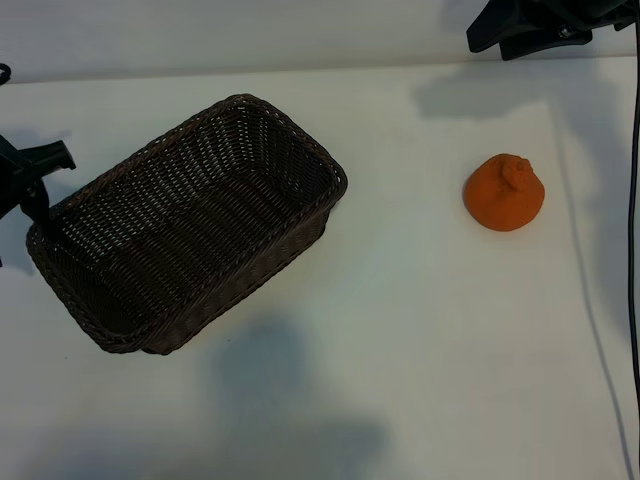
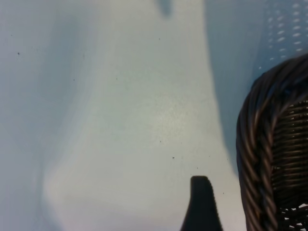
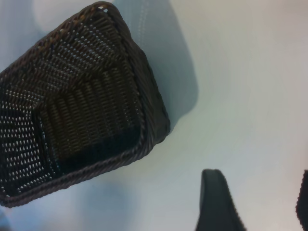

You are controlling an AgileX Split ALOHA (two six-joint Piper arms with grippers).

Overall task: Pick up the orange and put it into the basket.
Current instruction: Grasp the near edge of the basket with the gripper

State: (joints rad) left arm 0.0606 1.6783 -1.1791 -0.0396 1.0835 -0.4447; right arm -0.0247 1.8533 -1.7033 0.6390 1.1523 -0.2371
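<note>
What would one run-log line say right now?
small round orange fruit: on table, untouched | dark brown woven wicker basket: empty | left gripper: beside basket | right gripper: open, above

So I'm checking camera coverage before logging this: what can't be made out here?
- Right gripper: cut off by the exterior view's top edge.
- Left gripper: cut off at the left edge.
- Orange: absent from both wrist views.
- Basket: its near inner wall is hidden by its rim.

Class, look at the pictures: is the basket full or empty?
Empty. The basket's woven floor shows bare in the exterior and right wrist views, and the orange still sits on the table, apart from it.
</note>
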